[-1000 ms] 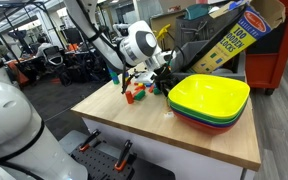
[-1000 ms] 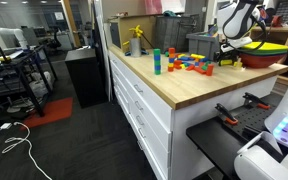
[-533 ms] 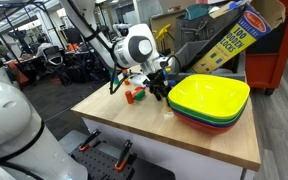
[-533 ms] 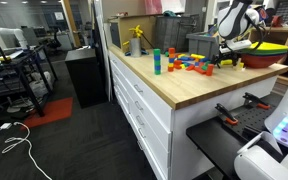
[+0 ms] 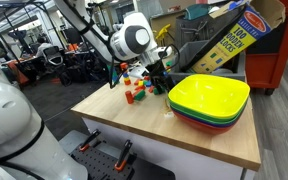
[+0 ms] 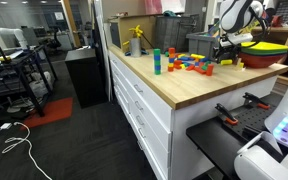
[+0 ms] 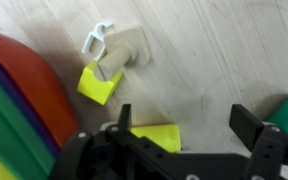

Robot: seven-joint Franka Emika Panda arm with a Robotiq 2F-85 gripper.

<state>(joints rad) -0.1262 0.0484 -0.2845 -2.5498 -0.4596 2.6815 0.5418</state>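
**Wrist view.** Yellow block (image 7: 156, 136) lying flat on the wooden table (image 7: 214, 50), in the gap between the 2 fingers (image 7: 252, 122) of the gripper (image 7: 174, 140), nearer the finger on the bowl side. The block's long axis runs roughly along the line joining the fingers. The jaws stand fully apart and hold nothing. A 2nd yellow block (image 7: 97, 82) and a tan peg (image 7: 122, 50) lie farther out, touching each other. The stacked bowls (image 7: 19, 90) are just beside them. In an exterior view the gripper (image 5: 156, 76) hangs between the block pile (image 5: 134, 92) and the bowls.
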